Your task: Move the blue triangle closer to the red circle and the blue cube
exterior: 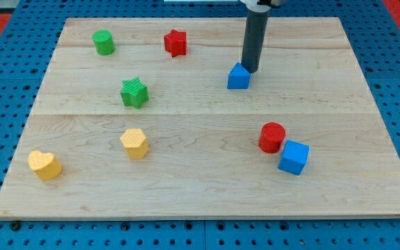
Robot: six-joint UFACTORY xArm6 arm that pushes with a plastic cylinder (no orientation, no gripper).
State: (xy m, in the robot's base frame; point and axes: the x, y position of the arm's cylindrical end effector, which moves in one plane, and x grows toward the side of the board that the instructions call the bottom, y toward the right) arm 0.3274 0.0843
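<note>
The blue triangle (238,77) lies on the wooden board right of centre, toward the view's top. My tip (249,71) stands just behind it, at its upper right edge, touching or nearly touching it. The red circle (271,137) lies lower, at the view's right, with the blue cube (294,157) touching its lower right side. The triangle is well above that pair.
A green cylinder (103,42) and a red star (176,42) lie near the top left. A green star (135,92) is left of centre. A yellow hexagon (135,143) and a yellow heart (44,165) lie at the lower left. The board's edge (207,217) borders blue pegboard.
</note>
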